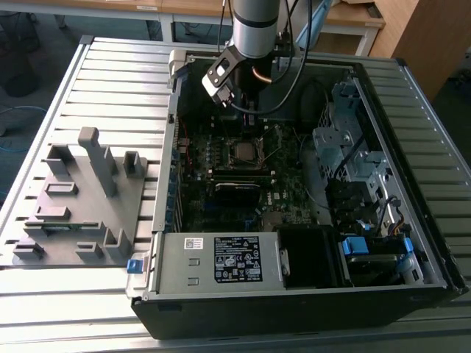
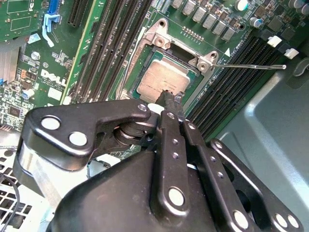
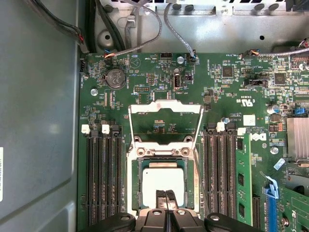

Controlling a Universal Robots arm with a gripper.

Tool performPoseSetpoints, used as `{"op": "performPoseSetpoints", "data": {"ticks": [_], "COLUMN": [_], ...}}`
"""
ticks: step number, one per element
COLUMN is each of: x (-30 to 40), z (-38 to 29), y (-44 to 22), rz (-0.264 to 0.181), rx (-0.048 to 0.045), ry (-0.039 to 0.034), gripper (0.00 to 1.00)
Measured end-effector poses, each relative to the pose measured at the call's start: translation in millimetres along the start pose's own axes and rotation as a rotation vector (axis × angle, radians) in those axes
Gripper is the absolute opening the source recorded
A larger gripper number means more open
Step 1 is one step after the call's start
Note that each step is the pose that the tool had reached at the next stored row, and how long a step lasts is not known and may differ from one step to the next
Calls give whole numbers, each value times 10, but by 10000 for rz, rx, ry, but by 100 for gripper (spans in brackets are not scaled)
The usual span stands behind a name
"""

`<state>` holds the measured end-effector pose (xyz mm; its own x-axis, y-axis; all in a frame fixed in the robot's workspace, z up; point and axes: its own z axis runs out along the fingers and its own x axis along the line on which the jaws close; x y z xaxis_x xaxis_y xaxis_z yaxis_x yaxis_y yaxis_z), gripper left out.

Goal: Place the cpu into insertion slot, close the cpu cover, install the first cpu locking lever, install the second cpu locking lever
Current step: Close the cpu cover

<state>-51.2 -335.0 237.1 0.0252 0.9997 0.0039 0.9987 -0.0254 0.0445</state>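
The tool (image 3: 165, 197) is hanging over the chip (image 3: 164, 179), fingers pressed together, pinching nothing. The chip is lying in the socket (image 3: 191, 183), with the cover (image 3: 166, 107) standing open just beside it. In the exterior view the tool is sitting at the socket's twelve o'clock.

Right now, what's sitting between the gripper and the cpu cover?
The cpu, in the first wrist view: the gripper, fingers shut, sits over one edge of it and the cpu cover lies open past the opposite edge.
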Motion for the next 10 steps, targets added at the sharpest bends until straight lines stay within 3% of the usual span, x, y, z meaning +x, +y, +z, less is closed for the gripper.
{"op": "performPoseSetpoints", "data": {"ticks": [10], "x": [0], "z": [-28], "y": [1], "rz": [0], "rx": [3], "ry": [-5], "gripper": [10]}}
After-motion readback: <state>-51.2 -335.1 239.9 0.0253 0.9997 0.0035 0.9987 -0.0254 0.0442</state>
